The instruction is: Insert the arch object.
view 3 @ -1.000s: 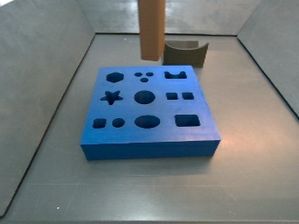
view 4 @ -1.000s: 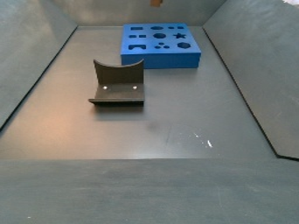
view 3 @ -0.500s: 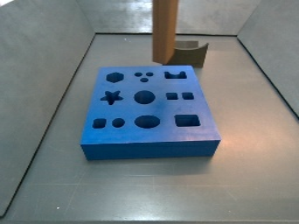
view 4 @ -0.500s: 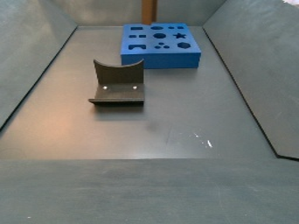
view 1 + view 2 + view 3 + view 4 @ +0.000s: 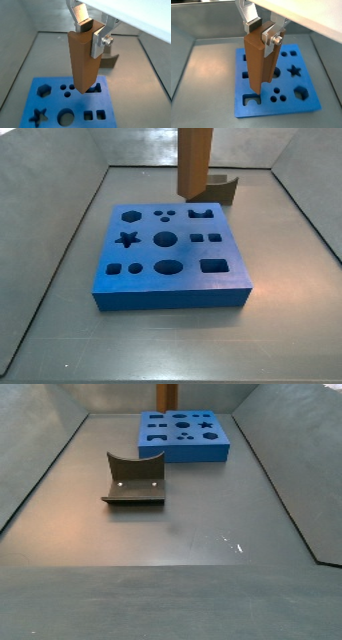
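Observation:
My gripper (image 5: 92, 32) is shut on the top of the arch object (image 5: 85, 60), a long brown bar that hangs upright; both wrist views show this (image 5: 262, 31). The bar (image 5: 260, 65) hangs above the blue board (image 5: 288, 107), its lower end over the arch-shaped hole (image 5: 251, 98) near the board's edge and not touching it. In a side view the bar (image 5: 195, 163) runs up out of the picture above the far edge of the board (image 5: 187, 298), with the gripper out of view. In a side view only the lower part of the bar (image 5: 167, 396) shows, down to the board's far edge.
The dark fixture (image 5: 221, 188) stands just behind the board, close to the bar's lower end; it also shows in a side view (image 5: 134, 479) and a wrist view (image 5: 108, 60). Grey sloping walls (image 5: 67, 218) enclose the floor.
The bar has moved right along the board's far edge, towards the fixture, still upright in the gripper. The board and fixture have not moved.

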